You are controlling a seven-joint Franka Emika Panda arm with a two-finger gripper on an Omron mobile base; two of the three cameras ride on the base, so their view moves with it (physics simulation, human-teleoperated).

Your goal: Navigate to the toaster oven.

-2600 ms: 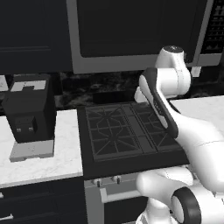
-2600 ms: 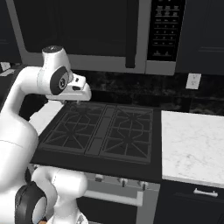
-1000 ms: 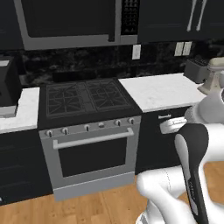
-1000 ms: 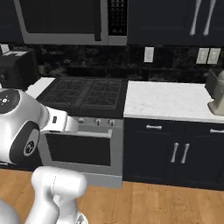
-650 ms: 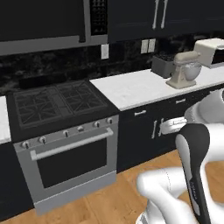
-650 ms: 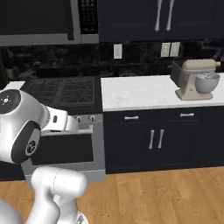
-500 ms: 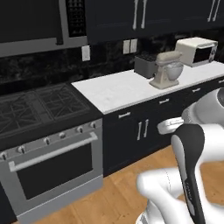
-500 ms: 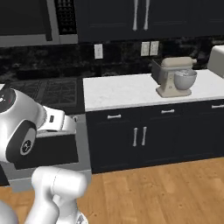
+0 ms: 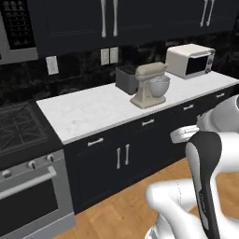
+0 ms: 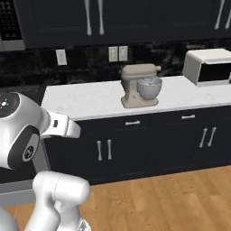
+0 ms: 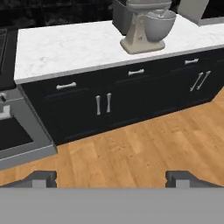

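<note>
The toaster oven (image 9: 190, 60) is a cream-white box with a dark glass door, standing at the far right end of the marble counter (image 9: 88, 111). It appears again as the toaster oven (image 10: 210, 66) at the right edge of the right base view, and one corner of it (image 11: 192, 9) shows at the top of the hand view. My gripper (image 11: 112, 178) is held low over the wooden floor, facing the lower cabinets. It is open, with its fingertips (image 11: 43, 176) far apart and nothing between them.
A beige stand mixer (image 9: 150, 86) with a steel bowl stands mid-counter, a small dark toaster (image 9: 125, 78) behind it. The stove (image 9: 21, 135) and its oven door are at the left, with the built-in microwave (image 9: 16, 28) above. Dark cabinets (image 10: 135, 144) line the front; wooden floor (image 11: 131, 153) lies below.
The base has driven right along the counter, so the whole scene has shifted left. The stove slid to the left edge while the mixer and then the toaster oven came into view.
</note>
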